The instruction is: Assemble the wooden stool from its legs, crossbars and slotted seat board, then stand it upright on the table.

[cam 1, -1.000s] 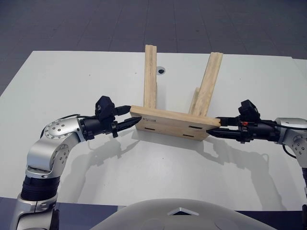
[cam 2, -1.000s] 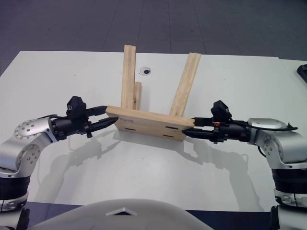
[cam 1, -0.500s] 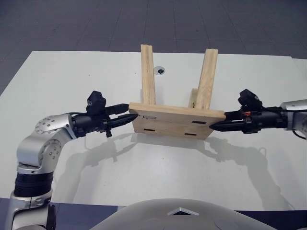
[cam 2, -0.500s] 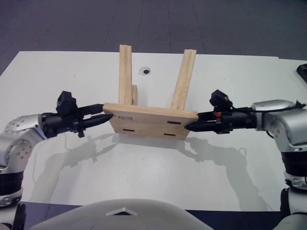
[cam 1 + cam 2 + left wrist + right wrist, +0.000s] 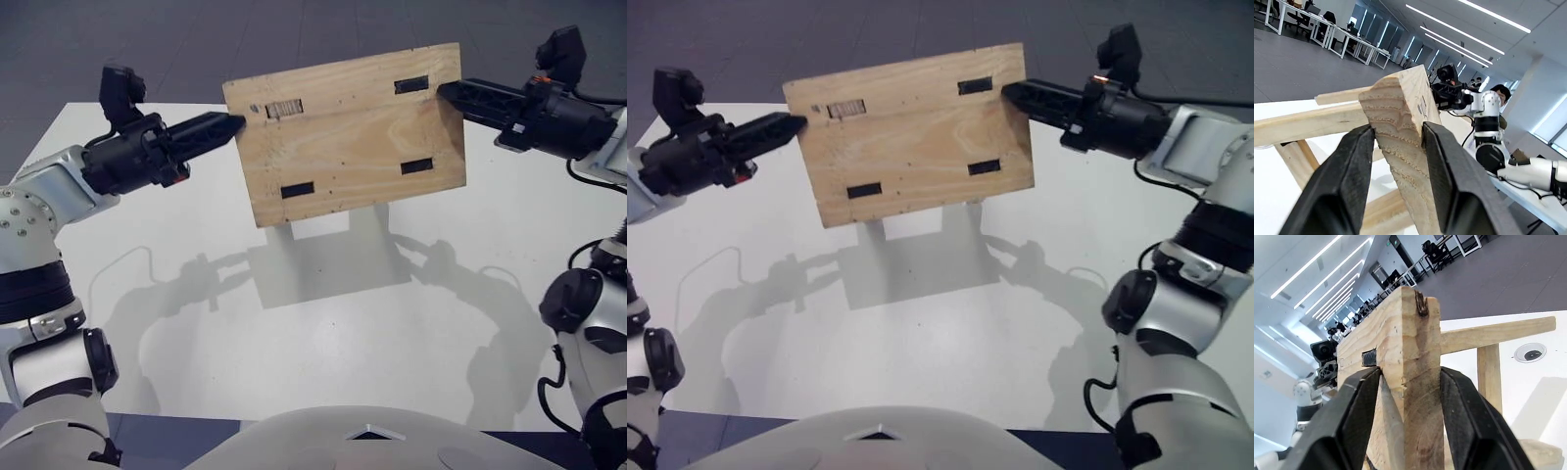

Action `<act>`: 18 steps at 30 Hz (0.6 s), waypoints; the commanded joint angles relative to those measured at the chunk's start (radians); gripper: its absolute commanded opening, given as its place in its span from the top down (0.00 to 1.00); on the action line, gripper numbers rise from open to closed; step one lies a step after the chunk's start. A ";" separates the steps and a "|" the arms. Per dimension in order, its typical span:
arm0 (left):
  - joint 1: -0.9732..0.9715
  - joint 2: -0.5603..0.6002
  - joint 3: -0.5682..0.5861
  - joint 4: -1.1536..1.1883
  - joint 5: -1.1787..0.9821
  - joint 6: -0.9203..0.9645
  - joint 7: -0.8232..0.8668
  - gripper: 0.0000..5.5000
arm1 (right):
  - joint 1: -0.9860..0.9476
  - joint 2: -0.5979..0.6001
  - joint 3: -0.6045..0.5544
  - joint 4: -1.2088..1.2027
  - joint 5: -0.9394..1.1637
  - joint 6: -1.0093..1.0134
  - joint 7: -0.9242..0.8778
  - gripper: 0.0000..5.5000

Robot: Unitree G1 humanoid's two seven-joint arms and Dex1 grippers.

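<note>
So the seat board (image 5: 348, 132) sits up above the table (image 5: 323, 343), left gripper (image 5: 237, 121) clamping its left edge, right gripper (image 5: 444, 90) its right edge, legs (image 5: 1303, 125) sticking out behind it.

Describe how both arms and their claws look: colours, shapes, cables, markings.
Rounded silver-grey joint shells form the left arm and right arm, ending in black wrist sections topped by boxy black camera blocks. The left claw and right claw each have two long, tapered matte-black fingers. Thin black cables run along the right arm; a small orange-red mark sits near each wrist.
</note>
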 commanded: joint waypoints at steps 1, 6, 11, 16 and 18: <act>-0.206 -0.073 0.001 0.052 -0.052 0.005 0.035 0.72 | -0.078 0.255 -0.145 -0.012 0.112 0.033 -0.417 0.65; -0.293 -0.104 0.027 0.179 -0.002 -0.023 0.125 0.72 | -0.231 0.481 -0.445 -0.066 0.068 0.030 -0.857 0.65; -0.413 -0.140 0.028 0.475 0.136 -0.093 0.259 0.73 | -0.364 0.664 -0.529 -0.030 0.186 -0.241 -1.286 0.72; -0.571 -0.154 0.077 0.829 0.227 -0.243 0.374 0.73 | -0.447 0.714 -0.490 0.063 0.270 -0.489 -1.435 0.82; -0.627 -0.154 0.090 0.930 0.258 -0.305 0.386 0.73 | -0.464 0.704 -0.462 0.102 0.285 -0.573 -1.455 0.87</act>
